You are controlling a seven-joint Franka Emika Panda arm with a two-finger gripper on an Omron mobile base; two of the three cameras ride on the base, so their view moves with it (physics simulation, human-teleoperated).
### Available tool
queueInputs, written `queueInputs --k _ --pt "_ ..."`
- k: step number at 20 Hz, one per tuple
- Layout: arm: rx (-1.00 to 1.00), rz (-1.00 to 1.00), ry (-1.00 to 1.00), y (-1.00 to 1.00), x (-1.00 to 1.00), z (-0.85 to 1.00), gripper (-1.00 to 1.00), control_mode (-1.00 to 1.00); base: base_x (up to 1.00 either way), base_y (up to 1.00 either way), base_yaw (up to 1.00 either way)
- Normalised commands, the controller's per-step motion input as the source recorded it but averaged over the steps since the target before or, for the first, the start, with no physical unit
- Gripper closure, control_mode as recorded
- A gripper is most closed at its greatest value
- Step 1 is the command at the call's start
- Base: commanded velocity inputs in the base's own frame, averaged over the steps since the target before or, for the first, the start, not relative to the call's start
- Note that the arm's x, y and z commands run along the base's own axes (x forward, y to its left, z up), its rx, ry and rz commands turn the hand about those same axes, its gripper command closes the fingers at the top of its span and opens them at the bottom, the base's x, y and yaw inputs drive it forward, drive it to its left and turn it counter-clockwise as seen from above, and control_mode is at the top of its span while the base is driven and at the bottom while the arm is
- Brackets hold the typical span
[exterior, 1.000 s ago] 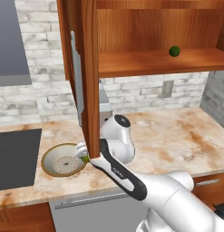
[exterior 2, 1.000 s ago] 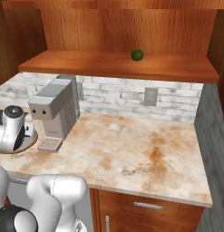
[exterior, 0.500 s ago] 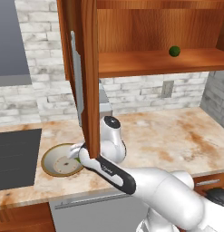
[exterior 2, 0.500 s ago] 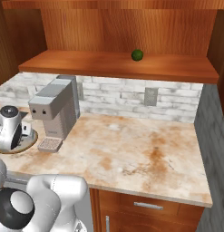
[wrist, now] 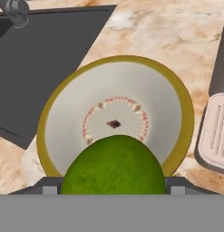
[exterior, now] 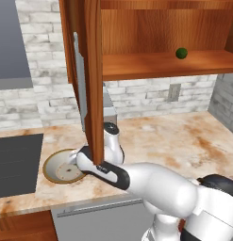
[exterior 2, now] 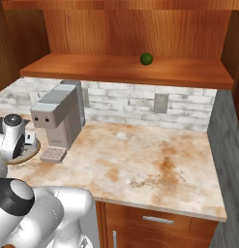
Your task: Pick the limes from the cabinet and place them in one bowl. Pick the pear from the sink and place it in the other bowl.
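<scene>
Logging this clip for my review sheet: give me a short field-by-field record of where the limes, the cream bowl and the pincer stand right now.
held lime: a lime sits between the tips of the pincer, over the near side of the bowl
bowl: shallow cream bowl with an olive-gold rim, on the counter beside the coffee machine; nothing lies in it yet
shelf lime: second lime on the cabinet shelf
cabinet door: door open, in front of the arm in the left base view
pincer state: shut on the lime

One lime (exterior 2: pixel 146 59) on the cabinet shelf (exterior 2: pixel 126 70); grey coffee machine (exterior 2: pixel 60 118) on the counter (exterior 2: pixel 140 164) below.
</scene>
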Motion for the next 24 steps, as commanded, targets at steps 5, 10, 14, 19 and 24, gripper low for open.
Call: queueInputs --k 5,10,14,19,24 --pt "-0.01 0.00 0.00 0.19 0.20 -0.09 1.00 -1.00 0.00 0.00 0.00" --pt "0.00 0.00 0.00 0.07 0.02 -0.06 1.00 -1.00 0.00 0.00 0.00" --pt "0.00 0.00 -0.01 0.11 0.00 -0.05 1.00 -1.00 0.00 0.00 0.00" --pt "-0.01 0.00 -0.03 0.10 0.00 -0.34 1.00 -1.00 0.00 0.00 0.00" --pt "-0.02 0.00 -0.03 0.14 0.00 -0.19 1.00 -1.00 0.00 0.00 0.00"
